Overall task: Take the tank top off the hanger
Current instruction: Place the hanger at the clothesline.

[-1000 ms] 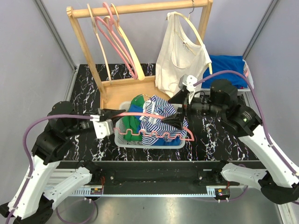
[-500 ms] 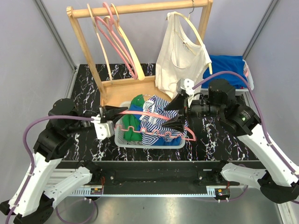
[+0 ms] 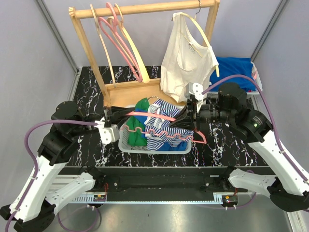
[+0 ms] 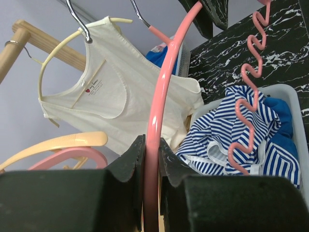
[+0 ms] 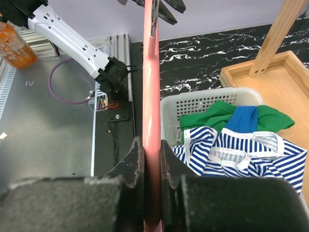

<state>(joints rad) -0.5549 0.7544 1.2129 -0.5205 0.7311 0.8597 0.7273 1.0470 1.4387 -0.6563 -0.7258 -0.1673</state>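
Both grippers are clamped on a pink hanger (image 5: 151, 72). The left gripper (image 4: 151, 145) pinches one arm of it and the right gripper (image 5: 151, 145) the other, with the hanger stretched between them above a white basket (image 5: 193, 104). The blue-and-white striped tank top (image 5: 241, 154) lies bunched in the basket, beneath the span between the two sets of fingers and well below the hanger's wavy lower bar. No strap is looped over the hanger. The thin jersey looks light, limp and apt to snag on the bar's notches. A strap or the neckline hem, below the right fingers, looks like the best hold.
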